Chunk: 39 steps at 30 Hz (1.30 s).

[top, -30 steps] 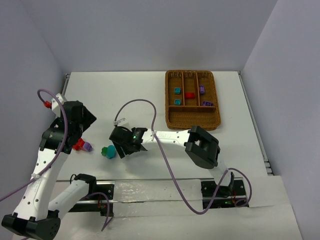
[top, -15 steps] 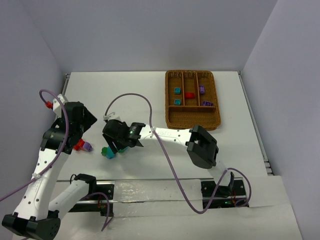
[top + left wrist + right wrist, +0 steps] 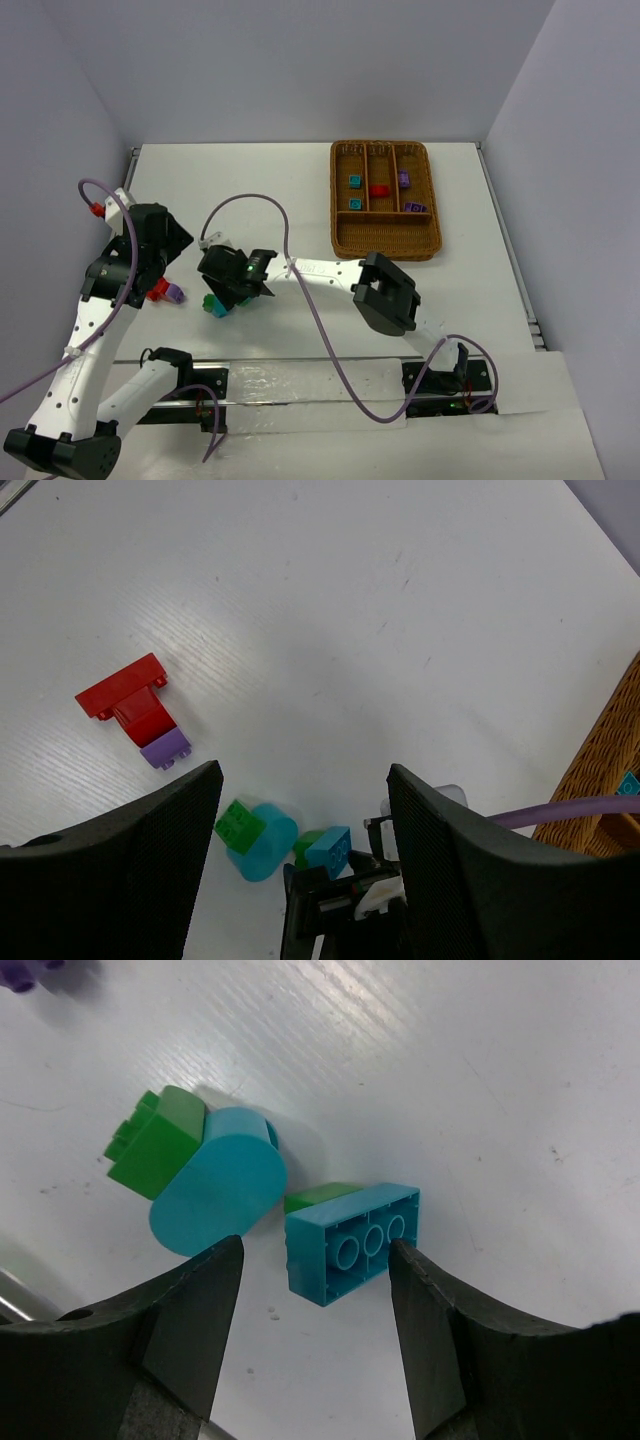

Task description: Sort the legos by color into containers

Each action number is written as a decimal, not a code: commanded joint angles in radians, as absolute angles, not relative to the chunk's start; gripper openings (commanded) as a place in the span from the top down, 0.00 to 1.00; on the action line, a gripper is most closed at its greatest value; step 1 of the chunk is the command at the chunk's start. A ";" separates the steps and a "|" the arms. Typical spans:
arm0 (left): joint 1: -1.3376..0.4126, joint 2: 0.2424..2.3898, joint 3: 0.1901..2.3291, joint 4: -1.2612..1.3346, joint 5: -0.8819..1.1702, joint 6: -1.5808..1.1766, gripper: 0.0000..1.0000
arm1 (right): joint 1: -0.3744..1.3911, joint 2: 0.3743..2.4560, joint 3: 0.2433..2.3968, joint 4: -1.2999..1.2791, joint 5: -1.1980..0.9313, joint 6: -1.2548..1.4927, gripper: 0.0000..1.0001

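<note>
A teal-blue lego [image 3: 350,1240] lies on its side on the table, with a green lego [image 3: 320,1196] tucked behind it. My right gripper [image 3: 315,1290] is open and low over it, one finger on each side. The right finger [image 3: 430,1300] is at the brick's end and the left finger [image 3: 190,1300] stands apart from it. Beside them lies a rounded teal piece [image 3: 215,1195] with a green brick [image 3: 150,1145] on it. A red lego [image 3: 125,695] joined to a purple one [image 3: 165,748] lies further left. My left gripper [image 3: 305,775] hangs open above the table, holding nothing.
The wicker tray [image 3: 385,243] stands at the back right. Its narrow slots hold two teal bricks [image 3: 354,181], a red brick [image 3: 379,190] and two purple bricks [image 3: 404,179]. The right arm's purple cable [image 3: 250,205] loops over the table's middle.
My right gripper has moved left onto the teal and green cluster and its jaws have narrowed round the teal brick. The left arm has stayed put.
</note>
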<state>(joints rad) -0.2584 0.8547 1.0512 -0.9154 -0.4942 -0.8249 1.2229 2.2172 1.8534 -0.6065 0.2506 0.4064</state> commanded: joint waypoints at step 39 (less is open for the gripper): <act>-0.252 0.836 1.059 -0.895 -0.511 -0.797 0.25 | 1.240 2.200 1.901 -0.625 0.386 0.427 1.00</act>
